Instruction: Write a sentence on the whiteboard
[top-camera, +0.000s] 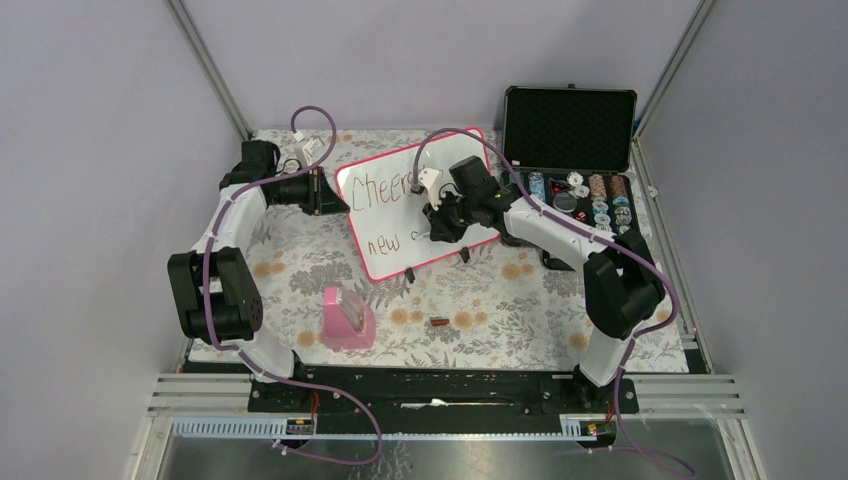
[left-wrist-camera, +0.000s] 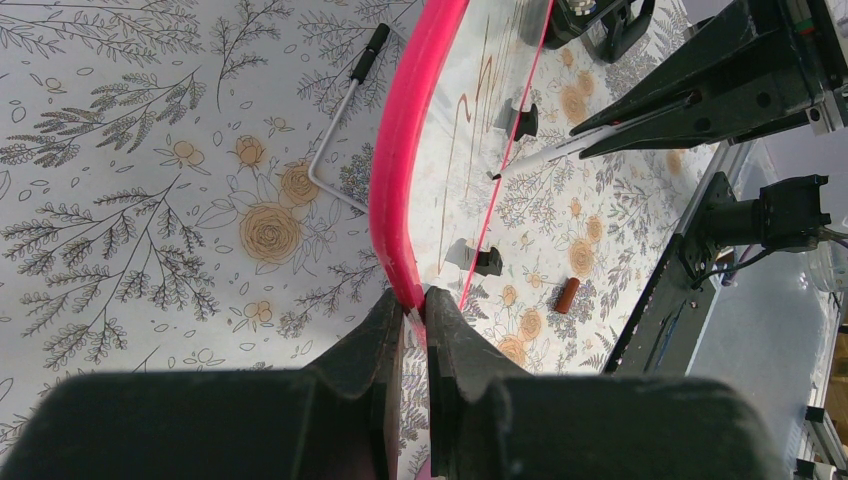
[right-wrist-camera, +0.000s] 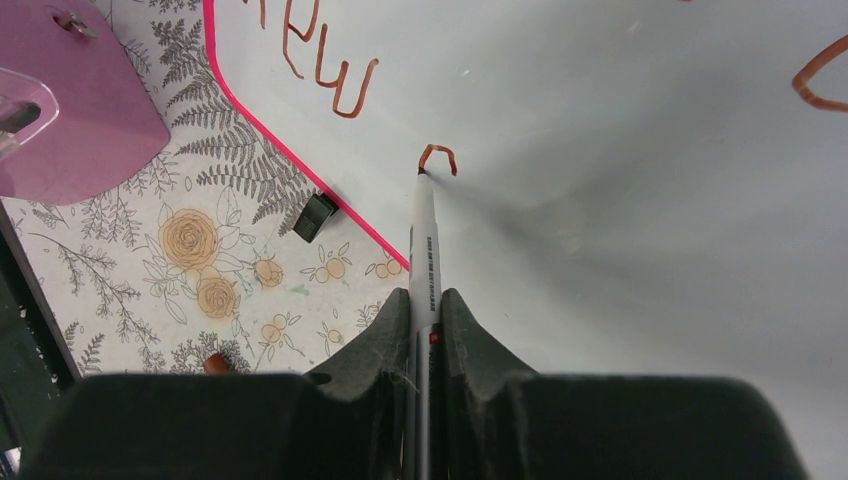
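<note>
Two arms over a floral tablecloth (top-camera: 300, 260).

Top view: shows the whiteboard (top-camera: 395, 222) set askew at the table's centre, just left of an open black case (top-camera: 570, 128). Shows the sentence (top-camera: 383, 189) in two lines, "Cheer…" over "new". Places the left gripper (top-camera: 325, 192) at the board's left edge and the right gripper (top-camera: 438, 222) above its middle, covering the end of the upper line. Includes a pink stand (top-camera: 347, 318) and a small brown cylinder (top-camera: 438, 322) nearer the bases, both apart from the board.

Left wrist view: shows the fingers pressed together on the pink-red frame, pinching it where it curves. Beyond, shows a marker (left-wrist-camera: 540, 158) slanting down to the white surface.

Right wrist view: shows the jaws closed tight on the marker's barrel, tip touching the board at a short curved stroke (right-wrist-camera: 438, 155), right of "new" and near the lower frame edge with one black foot (right-wrist-camera: 317, 216).
</note>
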